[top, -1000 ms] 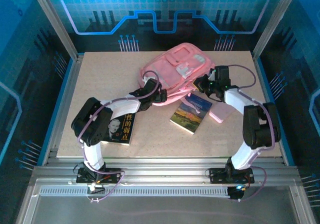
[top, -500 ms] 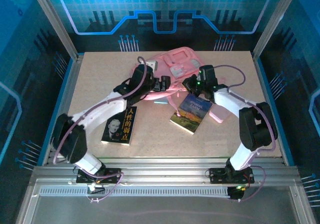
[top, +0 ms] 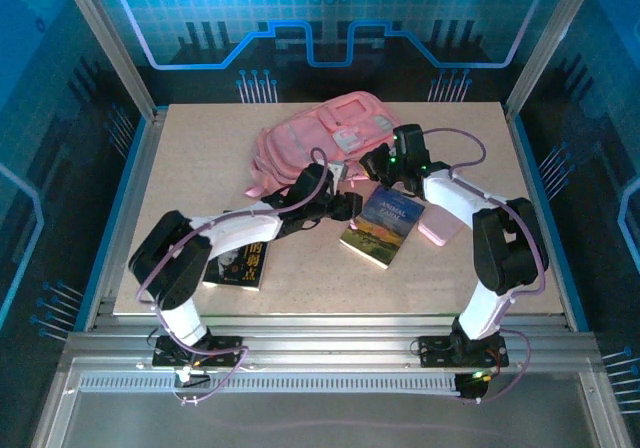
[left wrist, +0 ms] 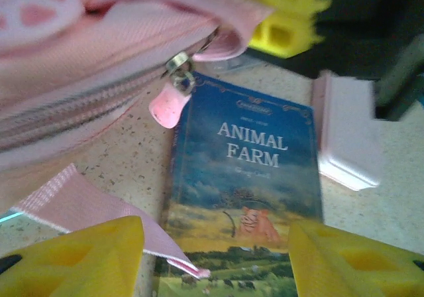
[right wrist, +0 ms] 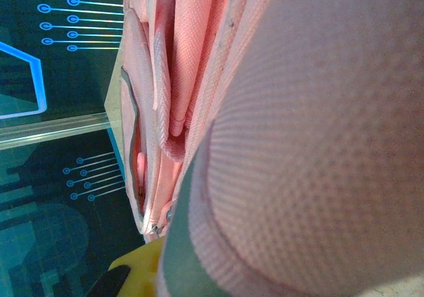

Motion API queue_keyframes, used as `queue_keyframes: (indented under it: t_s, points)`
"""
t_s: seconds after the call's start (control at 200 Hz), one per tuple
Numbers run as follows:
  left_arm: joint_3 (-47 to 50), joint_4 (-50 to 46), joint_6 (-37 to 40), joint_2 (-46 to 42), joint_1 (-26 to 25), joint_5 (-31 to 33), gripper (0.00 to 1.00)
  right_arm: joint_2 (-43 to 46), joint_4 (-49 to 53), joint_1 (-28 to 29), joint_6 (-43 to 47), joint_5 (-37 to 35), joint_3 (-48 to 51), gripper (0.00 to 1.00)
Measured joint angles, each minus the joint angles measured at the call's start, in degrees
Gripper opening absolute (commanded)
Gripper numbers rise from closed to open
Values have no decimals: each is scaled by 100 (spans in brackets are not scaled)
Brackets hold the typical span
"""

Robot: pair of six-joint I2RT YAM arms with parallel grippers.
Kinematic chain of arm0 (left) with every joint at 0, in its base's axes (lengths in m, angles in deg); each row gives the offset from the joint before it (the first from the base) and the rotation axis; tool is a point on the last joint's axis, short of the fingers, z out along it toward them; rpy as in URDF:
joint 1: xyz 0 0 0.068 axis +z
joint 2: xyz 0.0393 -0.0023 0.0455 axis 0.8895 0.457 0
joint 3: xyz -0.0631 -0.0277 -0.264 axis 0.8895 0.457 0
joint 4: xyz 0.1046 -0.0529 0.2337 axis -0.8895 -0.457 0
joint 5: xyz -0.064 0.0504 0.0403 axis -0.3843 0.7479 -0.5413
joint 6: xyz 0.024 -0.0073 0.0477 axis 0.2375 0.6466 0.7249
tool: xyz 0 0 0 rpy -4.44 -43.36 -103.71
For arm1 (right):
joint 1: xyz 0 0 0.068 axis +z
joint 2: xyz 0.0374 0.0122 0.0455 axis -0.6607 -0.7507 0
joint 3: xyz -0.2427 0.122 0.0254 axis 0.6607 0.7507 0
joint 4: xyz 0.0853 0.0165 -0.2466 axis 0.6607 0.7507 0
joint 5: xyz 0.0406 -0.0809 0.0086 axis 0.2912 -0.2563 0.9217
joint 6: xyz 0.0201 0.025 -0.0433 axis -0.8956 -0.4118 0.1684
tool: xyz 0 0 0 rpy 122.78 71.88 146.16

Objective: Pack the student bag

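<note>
The student bag [top: 305, 140], pink with pale patches, lies at the back of the table, its near edge lifted. My right gripper [top: 378, 164] is shut on that edge. In the left wrist view its yellow fingers [left wrist: 281, 18] pinch the fabric above the zipper pull [left wrist: 165, 105]. In the right wrist view the bag [right wrist: 285, 131] presses close, with one yellow finger [right wrist: 132, 274] at the bottom. My left gripper [top: 345, 205] is open, well above the Animal Farm book's left edge, holding nothing. A pink strap [left wrist: 86, 211] runs beside its left finger [left wrist: 73, 260].
The Animal Farm book [top: 382, 225] lies mid-table with a pale pink box [top: 441, 230] to its right. A black-covered book [top: 240, 263] sits under my left arm. Metal frame posts stand at the table's corners.
My left arm has drawn back from the bag, and its gripper is now over the Animal Farm book. The bag has shifted left and bunched up. The right gripper stays on the bag's edge.
</note>
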Motion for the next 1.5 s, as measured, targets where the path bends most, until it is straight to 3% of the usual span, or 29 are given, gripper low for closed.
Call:
queue_keyframes:
  t_s: [0.38,0.465,0.685,0.905,1.201,1.371,1.501]
  points:
    - [-511,597,247,848,4,737,57,0,-142,-2,-111,9,2,0]
    - [-542,737,317,938,17,883,47,2,-214,-2,-149,13,22,0]
    - [-560,1014,442,1029,120,1080,0,2,-382,-15,-216,74,103,0]
    - [-203,931,299,684,131,752,0,-55,-348,-208,168,188,105,0]
    - [306,-341,26,-516,214,92,0,-332,79,-507,898,334,-151,0]
    - [426,-651,-7,-649,341,-214,0,-361,22,-546,765,457,-136,0]
    - [387,-332,-59,-444,280,-393,19,-385,-138,-525,262,553,-105,0]
